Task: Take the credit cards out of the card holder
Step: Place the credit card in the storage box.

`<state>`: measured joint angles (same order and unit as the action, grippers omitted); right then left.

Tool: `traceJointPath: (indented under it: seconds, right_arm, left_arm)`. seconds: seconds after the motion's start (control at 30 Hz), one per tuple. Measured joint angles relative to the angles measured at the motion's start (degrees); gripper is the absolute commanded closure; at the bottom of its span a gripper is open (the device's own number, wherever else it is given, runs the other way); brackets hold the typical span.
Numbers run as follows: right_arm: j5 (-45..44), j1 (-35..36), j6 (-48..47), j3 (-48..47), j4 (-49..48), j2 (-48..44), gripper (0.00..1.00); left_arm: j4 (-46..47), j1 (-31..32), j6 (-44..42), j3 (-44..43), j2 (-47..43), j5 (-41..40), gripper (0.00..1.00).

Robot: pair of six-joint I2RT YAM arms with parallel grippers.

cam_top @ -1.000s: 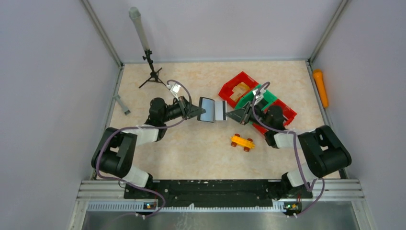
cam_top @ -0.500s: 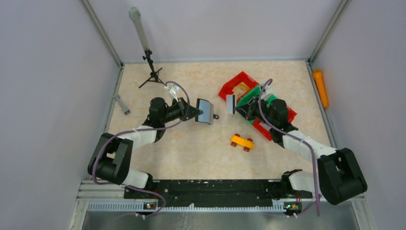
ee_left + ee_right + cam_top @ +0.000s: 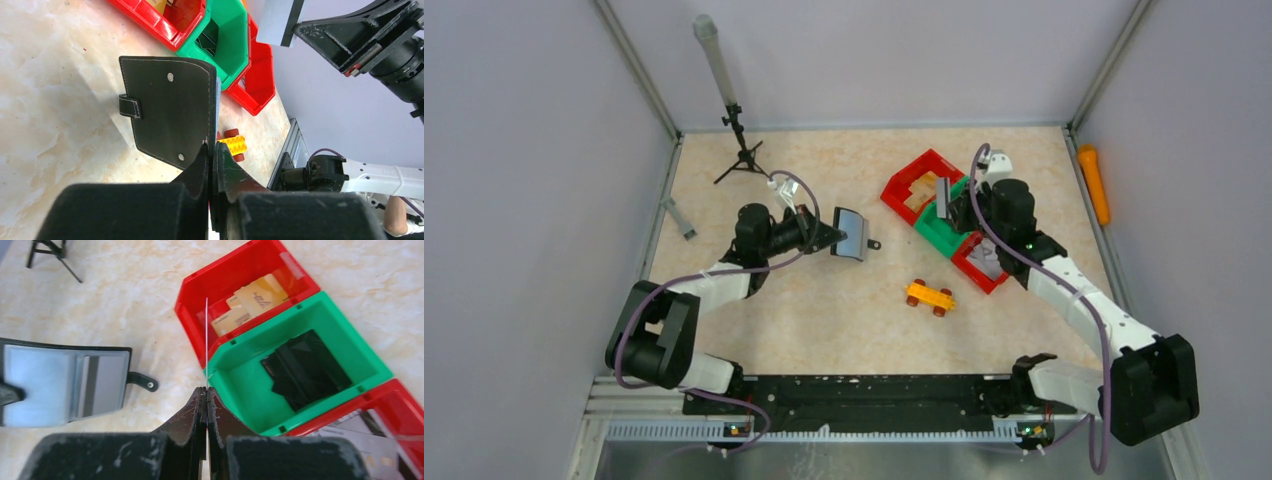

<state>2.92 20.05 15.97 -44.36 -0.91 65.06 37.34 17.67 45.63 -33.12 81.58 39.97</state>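
Mid-extraction: the left claw (image 3: 211,150) is clenched on the edge of the opened card holder (image 3: 170,112), holding it well above the worktop (image 3: 45,100), left of centre. The right claw (image 3: 206,390) pinches a grey credit card (image 3: 206,335) edge-on over the seam between a red bin (image 3: 220,282) and a green bin (image 3: 240,372). Tan cards (image 3: 250,300) already lie in the red bin. The job looks well advanced: this card awaits dropping, and a striped panel inside the holder may be another.

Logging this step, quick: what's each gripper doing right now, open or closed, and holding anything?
Left gripper: closed on the card holder.
Right gripper: closed on a card, seen edge-on.
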Motion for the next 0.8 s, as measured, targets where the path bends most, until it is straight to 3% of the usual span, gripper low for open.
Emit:
traceJointPath:
  seconds: [0.23,0.43,0.6,0.8]
  right_arm:
    - [-7.9,0.0,-7.2,-8.8,9.9,4.5,1.0]
    - [-19.4,0.7,-7.5,-17.1,19.4,9.4,1.0]
    - [-25.2,1.6,-8.9,-17.6,25.1,8.5,1.0]
    - [-23.6,1.6,-17.9,-13.7,27.6,1.5,1.0]
  left_arm:
    - [-0.2,0.1,-0.2,0.0,0.0,0.0,1.0]
    - [-0.5,0.3,-0.3,0.0,0.0,-0.2,1.0]
    - [-0.6,0.4,-0.4,0.0,0.0,-0.2,1.0]
    - [-0.9,0.5,-0.6,0.0,0.0,-0.3,1.0]
